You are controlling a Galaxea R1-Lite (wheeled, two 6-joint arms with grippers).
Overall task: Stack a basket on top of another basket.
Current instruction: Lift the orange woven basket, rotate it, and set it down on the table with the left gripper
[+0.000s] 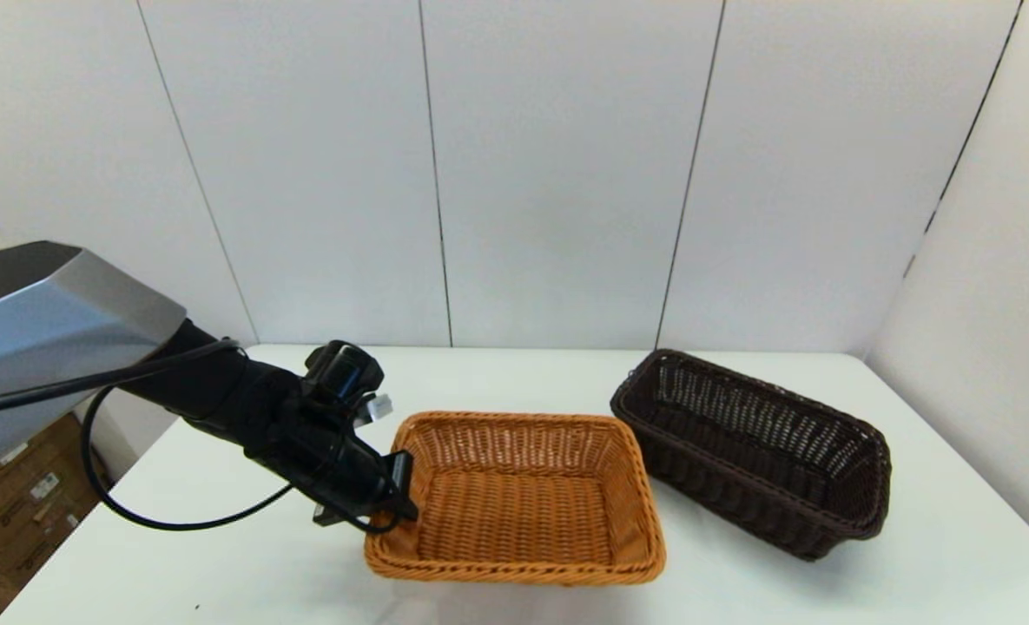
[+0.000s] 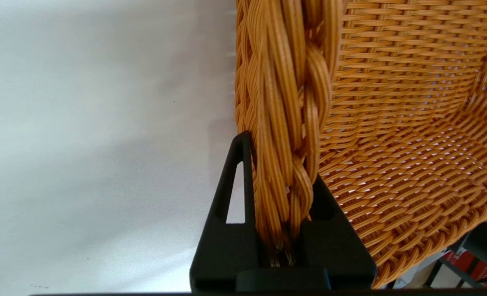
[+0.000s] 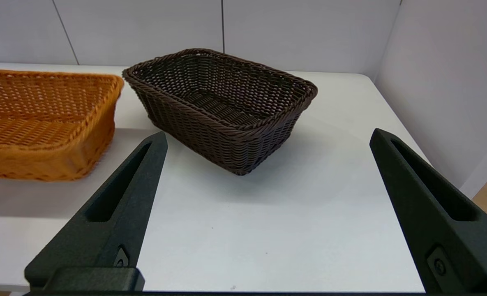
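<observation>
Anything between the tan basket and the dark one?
Nothing visible. Left gripper is shut on the tan basket's rim; only bare table separates it from the dark basket, which looks empty. Right gripper is open, held back from both.

The orange-tan basket (image 2: 411, 135) is showing woven wicker strands with a slight gloss, its braided rim (image 2: 286, 123) ridged and rough. The dark brown basket (image 3: 222, 109) is showing the same woven wicker, nearly black, with a dull sheen. The table (image 3: 292, 213) is presenting a smooth, white, faintly reflective surface. The fingers (image 3: 116, 218) of both grippers are appearing as matt black plastic. The left arm's upper housing (image 1: 54, 304) is appearing as smooth grey, satin-finished casing.
</observation>
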